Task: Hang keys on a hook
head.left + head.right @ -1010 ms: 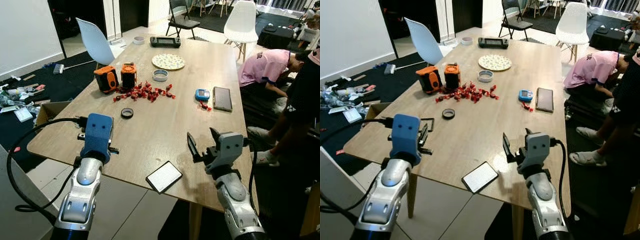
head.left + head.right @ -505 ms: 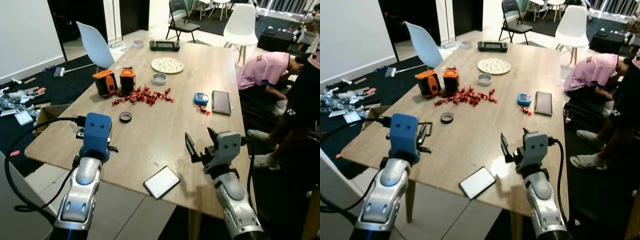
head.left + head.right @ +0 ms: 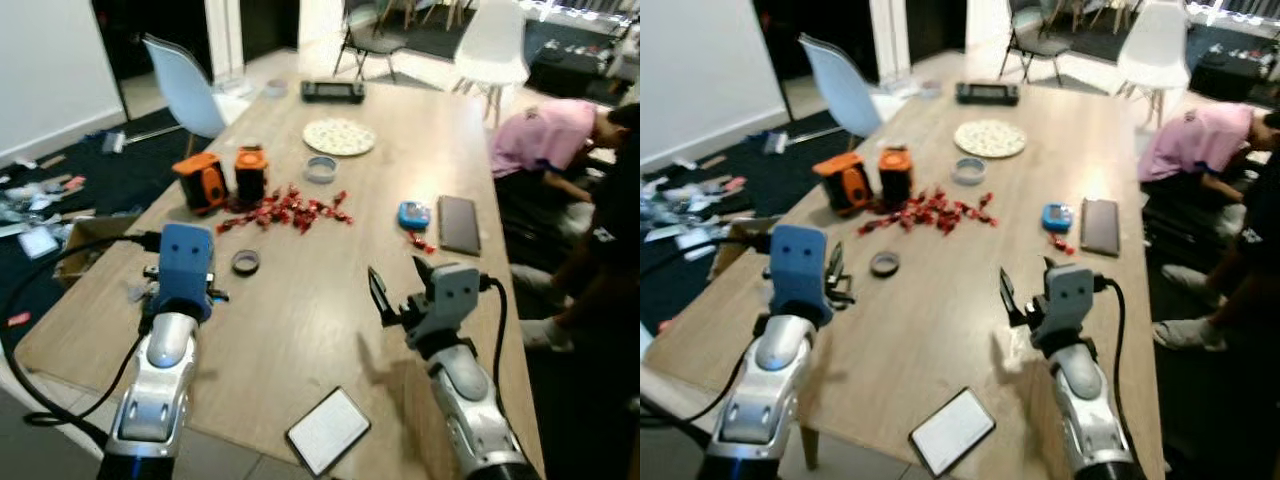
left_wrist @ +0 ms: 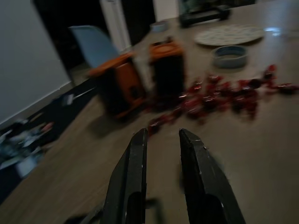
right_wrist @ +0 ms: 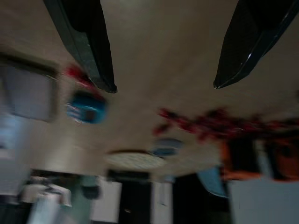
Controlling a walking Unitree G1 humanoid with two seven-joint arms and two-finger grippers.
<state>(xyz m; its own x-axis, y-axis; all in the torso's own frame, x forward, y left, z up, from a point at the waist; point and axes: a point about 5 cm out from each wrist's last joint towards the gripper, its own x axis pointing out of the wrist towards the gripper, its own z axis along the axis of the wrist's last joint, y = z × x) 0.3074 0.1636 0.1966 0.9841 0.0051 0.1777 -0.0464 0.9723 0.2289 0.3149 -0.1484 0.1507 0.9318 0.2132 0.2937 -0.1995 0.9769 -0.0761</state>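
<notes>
On table, blurred red pieces

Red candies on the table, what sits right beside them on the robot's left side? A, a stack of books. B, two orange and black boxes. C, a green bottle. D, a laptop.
B: two orange and black boxes stand at the left end of the scattered red candies on the table.

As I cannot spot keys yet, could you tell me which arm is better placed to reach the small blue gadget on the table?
Right. The right gripper hovers open on the blue gadget's side of the table; the left gripper is across, by the black ring.
</notes>
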